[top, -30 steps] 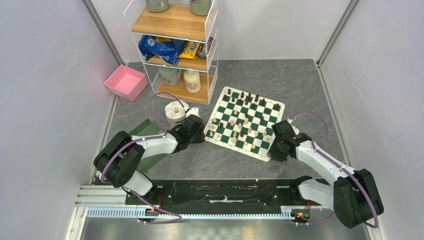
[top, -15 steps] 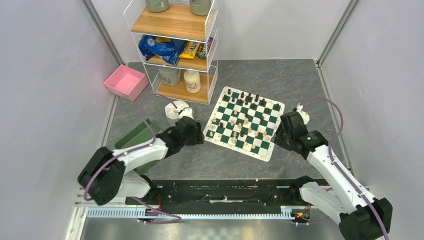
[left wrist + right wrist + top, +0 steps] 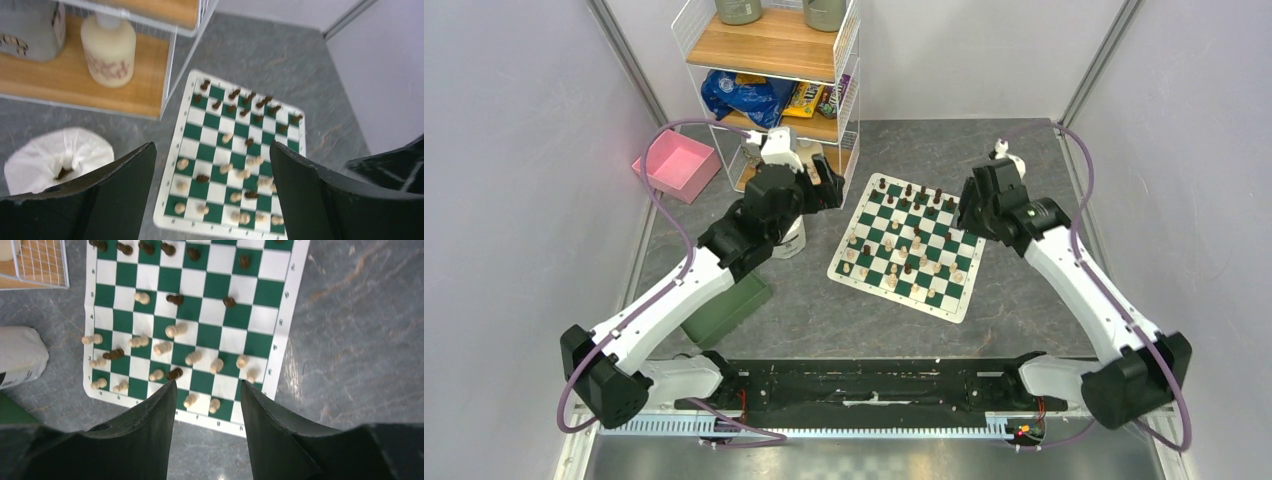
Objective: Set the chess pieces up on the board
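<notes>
I hover my left gripper (image 3: 211,145) by the rack and right gripper (image 3: 208,383) above the board (image 3: 894,297), each with jaws apart and empty, likely to survey the chess pieces (image 3: 911,240) scattered across its squares, many out of rank.

The board (image 3: 280,335) lies on the table (image 3: 1024,160), right of centre, with the pieces (image 3: 911,245) spread over it. The rack (image 3: 774,45) stands behind and left of the board. A tray (image 3: 674,163) sits left of the rack. A roll (image 3: 60,150) stands before the rack, and a bin (image 3: 724,312) lies nearer still.
</notes>
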### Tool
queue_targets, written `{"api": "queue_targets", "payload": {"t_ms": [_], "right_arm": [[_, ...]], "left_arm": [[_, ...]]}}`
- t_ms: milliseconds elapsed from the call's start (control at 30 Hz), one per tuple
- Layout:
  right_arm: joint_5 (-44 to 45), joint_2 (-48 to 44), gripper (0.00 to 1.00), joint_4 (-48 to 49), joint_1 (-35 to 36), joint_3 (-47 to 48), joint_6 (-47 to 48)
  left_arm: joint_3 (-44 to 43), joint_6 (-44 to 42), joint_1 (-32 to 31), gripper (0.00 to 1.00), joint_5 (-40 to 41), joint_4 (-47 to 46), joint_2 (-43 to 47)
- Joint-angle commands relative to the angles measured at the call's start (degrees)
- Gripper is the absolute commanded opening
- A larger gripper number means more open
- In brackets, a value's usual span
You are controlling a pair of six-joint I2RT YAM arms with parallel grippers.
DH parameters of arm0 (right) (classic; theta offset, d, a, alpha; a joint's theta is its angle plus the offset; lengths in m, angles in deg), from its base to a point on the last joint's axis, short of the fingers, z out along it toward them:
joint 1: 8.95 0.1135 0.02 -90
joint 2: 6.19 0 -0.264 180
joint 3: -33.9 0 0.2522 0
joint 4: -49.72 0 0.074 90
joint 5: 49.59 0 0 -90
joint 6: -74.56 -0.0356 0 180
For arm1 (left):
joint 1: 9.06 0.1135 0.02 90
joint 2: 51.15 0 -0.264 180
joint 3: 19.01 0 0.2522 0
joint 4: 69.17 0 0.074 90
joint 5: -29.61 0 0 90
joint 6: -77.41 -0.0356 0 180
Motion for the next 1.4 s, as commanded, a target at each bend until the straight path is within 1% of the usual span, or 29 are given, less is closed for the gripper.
{"api": "queue_targets", "payload": {"t_ms": [0,67,100,200,300,433,500,667,767,967,1100,1267,1367], "right_arm": [[2.12,7.37,0.58,1.84,-0.4,9.85,6.7],[0.97,10.57,0.58,1.77,-1.05,14.21,8.64],[-0.39,11.95,0.58,1.75,-1.54,16.03,9.63],[-4.85,15.35,0.58,0.66,-2.55,18.86,10.77],[-6.37,16.15,0.55,3.26,-2.58,14.92,8.42],[-13.82,17.46,0.53,8.42,-2.6,11.15,7.96],[-16.72,18.62,0.52,8.39,-2.35,11.14,8.52],[-18.16,17.72,0.51,7.5,1.09,7.81,11.78],[-17.95,17.51,0.49,6.5,4.97,6.09,12.18],[-13.02,19.39,0.46,6.36,11.16,3.83,10.86],[-11.17,22.51,0.45,6.16,12.67,3.7,10.9],[-8.35,24.83,0.46,6.01,12.95,3.56,11.66],[-8.75,25.56,0.46,6.16,12.91,3.87,11.85]], "left_arm": [[-6.46,-1.23,0.15,0.91,5.53,-0.46,-3.41],[-5.97,3.41,0.15,0.91,6.61,-0.14,-3.1],[-4.19,5.67,0.15,0.91,6.34,-0.66,-2.47],[2.75,7.27,0.15,0.91,3.88,-5.17,0.31],[5.79,6.08,0.15,0.92,3.24,-3.87,2.56],[5.9,2.88,0.22,0.92,3.94,-2.07,2.75],[5.25,2.22,0.44,0.94,6.03,-0.74,1.99],[4.23,0.17,2.18,0.97,6.96,-1.58,-0.01],[4.49,1.31,3.98,0.98,5.92,-1.35,-1.23],[5.32,1.95,8.06,0.98,3.05,-1.93,-2.02],[5.45,2.03,10.56,0.98,1.18,-1.38,-1.18],[6.14,1.68,11.59,0.98,0.65,-1.18,-0.1],[7.13,1.7,12.01,0.98,0.44,-2.17,0.45]]}}
